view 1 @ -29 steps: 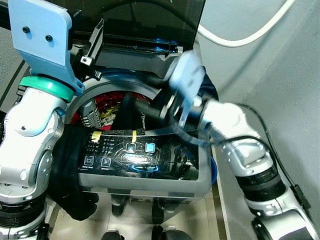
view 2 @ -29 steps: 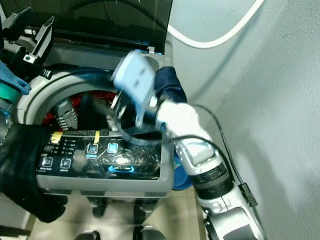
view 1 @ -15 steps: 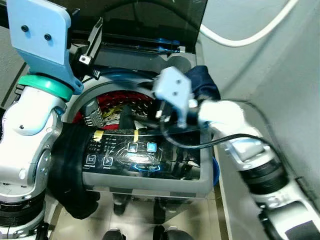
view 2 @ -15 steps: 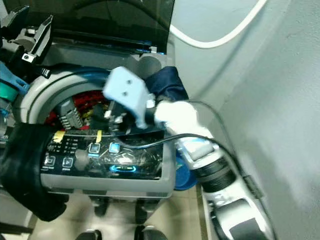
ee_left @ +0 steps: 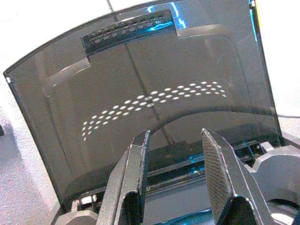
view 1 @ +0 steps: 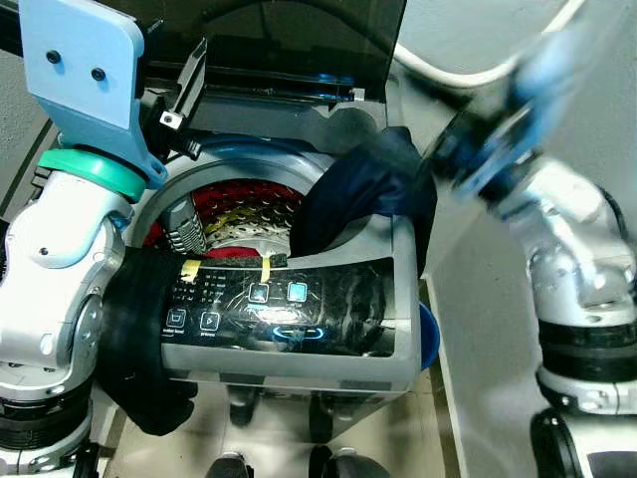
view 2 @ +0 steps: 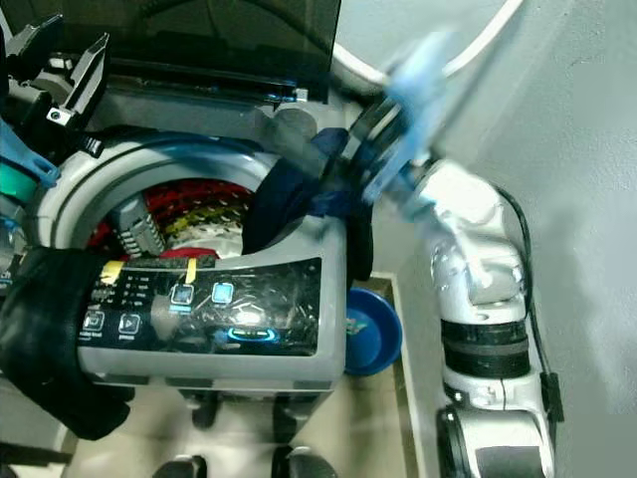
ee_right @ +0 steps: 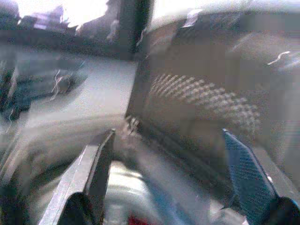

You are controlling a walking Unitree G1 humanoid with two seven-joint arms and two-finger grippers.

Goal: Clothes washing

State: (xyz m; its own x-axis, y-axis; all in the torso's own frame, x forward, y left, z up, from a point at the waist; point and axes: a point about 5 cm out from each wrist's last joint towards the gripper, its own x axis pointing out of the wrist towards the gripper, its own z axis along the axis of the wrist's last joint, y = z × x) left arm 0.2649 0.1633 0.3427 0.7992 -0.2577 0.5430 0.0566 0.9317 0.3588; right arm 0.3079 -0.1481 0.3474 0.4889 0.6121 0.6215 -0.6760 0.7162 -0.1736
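The top-loading washing machine (view 1: 299, 349) stands with its tinted lid (ee_left: 154, 108) up. Red and yellow laundry (view 1: 234, 204) lies in the drum. A dark navy garment (view 1: 363, 194) hangs over the drum's right rim, partly inside and partly down the outer side. My right arm (view 2: 468, 219) is raised to the right of the machine, blurred by motion; its gripper (ee_right: 168, 178) is open and holds nothing. At the back left, my left gripper (ee_left: 176, 183) is held up open and points at the lid.
A black garment (view 1: 139, 349) is draped over the machine's front left corner. The lit control panel (view 1: 269, 309) faces me. A blue basin (view 2: 373, 334) sits on the floor at the right, near the wall. A white hose (view 2: 488, 35) runs along that wall.
My right arm has come up out of the drum and swung to the right. The navy garment, bunched at the back right corner before, now spreads over the right rim.
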